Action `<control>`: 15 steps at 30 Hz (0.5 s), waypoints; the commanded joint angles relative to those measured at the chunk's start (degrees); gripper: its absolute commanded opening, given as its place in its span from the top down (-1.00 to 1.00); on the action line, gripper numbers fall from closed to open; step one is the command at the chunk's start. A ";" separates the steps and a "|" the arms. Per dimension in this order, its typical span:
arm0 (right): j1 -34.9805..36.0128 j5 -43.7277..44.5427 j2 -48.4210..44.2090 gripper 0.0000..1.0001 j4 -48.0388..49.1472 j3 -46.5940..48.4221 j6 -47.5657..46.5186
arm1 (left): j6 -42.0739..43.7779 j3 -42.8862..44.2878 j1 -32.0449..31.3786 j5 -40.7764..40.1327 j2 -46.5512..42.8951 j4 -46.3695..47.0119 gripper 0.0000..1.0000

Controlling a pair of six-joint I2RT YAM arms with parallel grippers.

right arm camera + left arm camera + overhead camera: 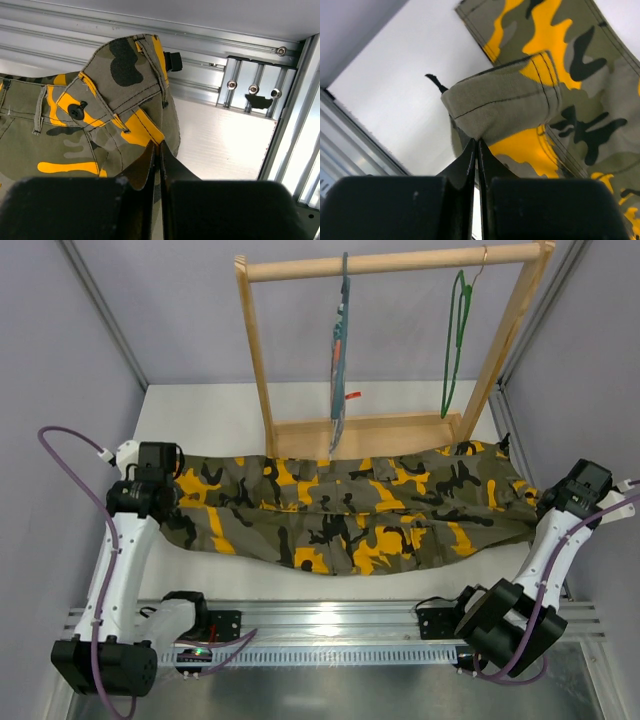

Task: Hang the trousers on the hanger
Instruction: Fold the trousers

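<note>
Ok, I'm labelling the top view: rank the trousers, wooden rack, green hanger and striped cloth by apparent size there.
1. trousers, roughly tied with the wooden rack, which spans as much but is an open frame.
2. striped cloth, hanging edge-on.
3. green hanger, slightly shorter and thinner.

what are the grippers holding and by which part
Both hold the trousers: the left gripper pinches a leg hem, and the right gripper pinches the waistband end.
</note>
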 commanded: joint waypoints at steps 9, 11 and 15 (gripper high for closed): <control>1.90 6.99 2.56 0.85 0.31 2.19 -2.41 | 11.28 -1.14 16.02 -4.78 1.83 4.96 0.99; 2.07 6.99 3.27 0.83 -0.22 3.15 -2.33 | 11.29 -0.26 18.67 -4.15 3.14 5.05 0.99; 2.78 6.64 4.76 0.50 -0.75 3.95 -2.77 | 9.36 1.06 19.73 0.50 5.69 4.88 0.99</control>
